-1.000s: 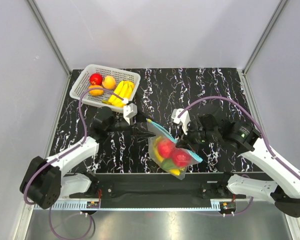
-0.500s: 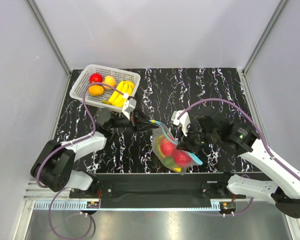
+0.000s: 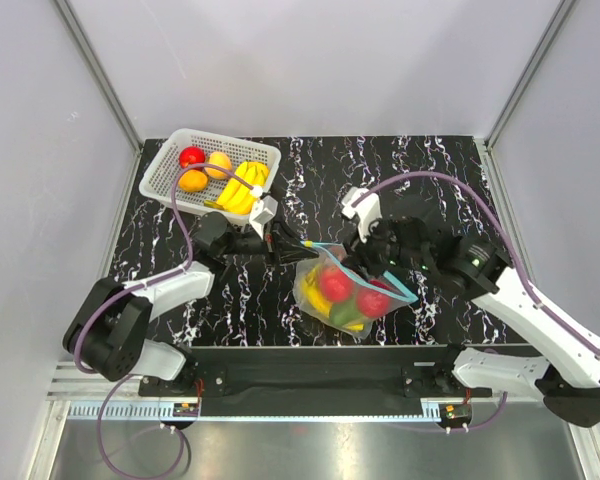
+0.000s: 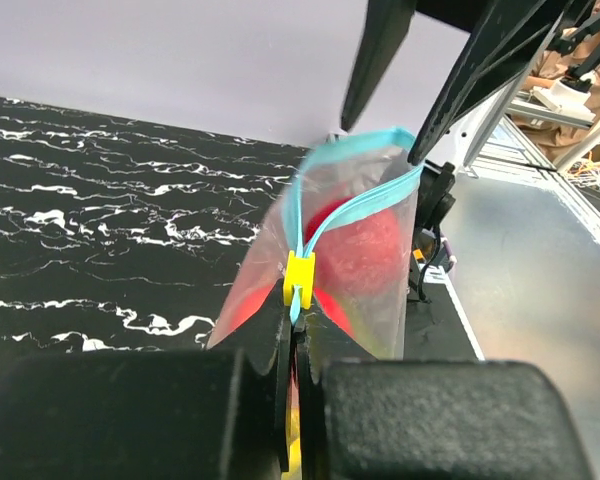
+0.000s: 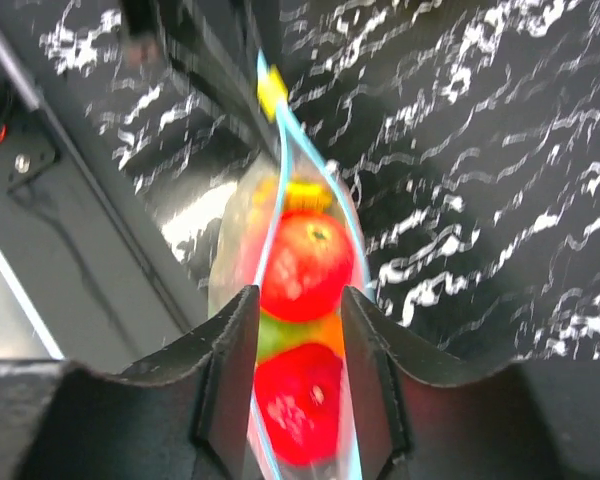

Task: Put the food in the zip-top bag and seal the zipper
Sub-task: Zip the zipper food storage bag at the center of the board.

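Note:
The clear zip-top bag [image 3: 345,300] stands near the table's front edge, holding two red apples [image 5: 305,265], a green-orange mango [image 5: 298,335] and something yellow. My left gripper [image 4: 295,320] is shut on the end of the blue zipper [image 4: 345,205], just below a yellow slider [image 4: 299,278]. The mouth gapes beyond the slider. My right gripper [image 5: 302,300] is open, its fingers [image 5: 230,350] straddling the middle of the mouth above the apples. From above, the left gripper [image 3: 298,243] sits at one end of the zipper [image 3: 380,280] and the right gripper over its middle.
A white lattice basket [image 3: 165,170] stands at the table's back left, holding a banana bunch [image 3: 242,185], a red apple [image 3: 191,156] and two orange-coloured fruits [image 3: 192,180]. A black rail [image 3: 310,365] runs along the front edge just in front of the bag.
My left gripper shut on the zipper's end. My right gripper has opened off the bag's mouth, and the bag has tipped toward the right.

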You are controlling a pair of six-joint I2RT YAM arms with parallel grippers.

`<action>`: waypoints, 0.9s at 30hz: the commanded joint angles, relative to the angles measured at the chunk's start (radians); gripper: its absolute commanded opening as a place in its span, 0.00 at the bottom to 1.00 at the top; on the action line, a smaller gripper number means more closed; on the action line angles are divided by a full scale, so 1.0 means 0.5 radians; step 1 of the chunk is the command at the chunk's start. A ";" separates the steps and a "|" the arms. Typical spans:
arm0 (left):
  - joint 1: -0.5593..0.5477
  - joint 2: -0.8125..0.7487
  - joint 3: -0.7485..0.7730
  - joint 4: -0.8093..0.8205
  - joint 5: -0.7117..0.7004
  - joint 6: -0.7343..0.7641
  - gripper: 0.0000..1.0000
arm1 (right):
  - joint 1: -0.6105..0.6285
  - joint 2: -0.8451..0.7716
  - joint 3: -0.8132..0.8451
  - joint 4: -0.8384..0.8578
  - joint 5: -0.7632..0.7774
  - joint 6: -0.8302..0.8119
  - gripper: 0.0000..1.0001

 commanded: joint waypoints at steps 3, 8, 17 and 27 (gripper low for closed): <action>-0.001 0.027 0.059 0.013 0.061 0.107 0.00 | 0.010 0.196 0.067 0.380 -0.001 -0.087 0.50; -0.010 0.033 0.062 -0.009 0.083 0.134 0.00 | 0.010 0.352 0.134 0.500 -0.133 -0.198 0.48; -0.022 0.030 0.047 -0.003 0.119 0.156 0.00 | 0.010 0.472 0.171 0.592 -0.247 -0.308 0.58; -0.031 0.014 0.019 0.108 0.172 0.113 0.00 | 0.013 0.546 0.230 0.531 -0.418 -0.373 0.50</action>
